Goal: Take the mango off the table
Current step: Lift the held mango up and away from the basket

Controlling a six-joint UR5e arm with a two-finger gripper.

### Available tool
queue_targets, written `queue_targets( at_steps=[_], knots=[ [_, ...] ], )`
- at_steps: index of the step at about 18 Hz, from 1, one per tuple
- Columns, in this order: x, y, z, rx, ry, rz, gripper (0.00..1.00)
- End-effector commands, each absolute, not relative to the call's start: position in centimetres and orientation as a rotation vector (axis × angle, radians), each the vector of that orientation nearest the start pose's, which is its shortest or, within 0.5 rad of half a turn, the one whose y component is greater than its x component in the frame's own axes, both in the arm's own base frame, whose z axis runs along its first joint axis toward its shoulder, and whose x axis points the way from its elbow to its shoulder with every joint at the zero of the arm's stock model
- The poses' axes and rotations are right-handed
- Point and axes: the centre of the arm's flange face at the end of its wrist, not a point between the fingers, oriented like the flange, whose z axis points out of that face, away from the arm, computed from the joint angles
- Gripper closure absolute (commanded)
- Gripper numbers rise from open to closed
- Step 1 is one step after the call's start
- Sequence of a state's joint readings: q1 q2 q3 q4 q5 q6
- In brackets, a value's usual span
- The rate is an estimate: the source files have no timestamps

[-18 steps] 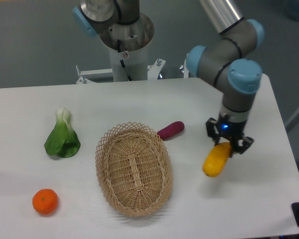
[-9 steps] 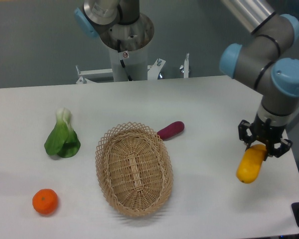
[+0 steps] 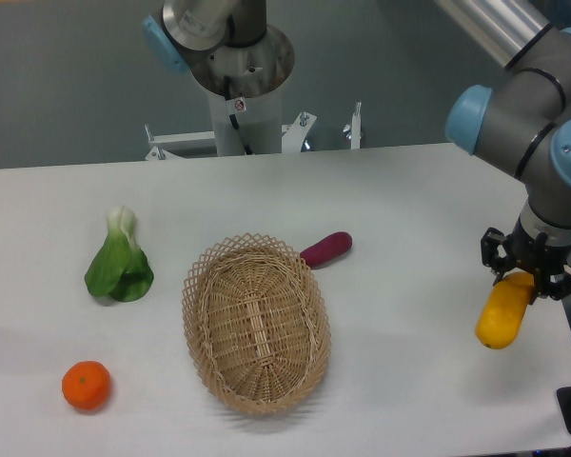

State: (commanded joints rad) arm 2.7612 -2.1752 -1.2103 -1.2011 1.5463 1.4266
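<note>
Item: mango, clamped at its upper end in my tool, near the desk's right edge; long axis steep, lower tip pointing down-left.

The white table carries a wicker basket near its front middle. A purple-red vegetable lies just beside the basket's far right rim. A bok choy lies left of the basket, a tangerine at its front left.
</note>
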Motion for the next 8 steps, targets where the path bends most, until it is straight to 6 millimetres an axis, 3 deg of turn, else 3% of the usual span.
queue_targets(
  at_steps=[8],
  knots=[
    [-62.83,40.11,32.93,-3.058,0.372,0.175,0.77]
  ],
)
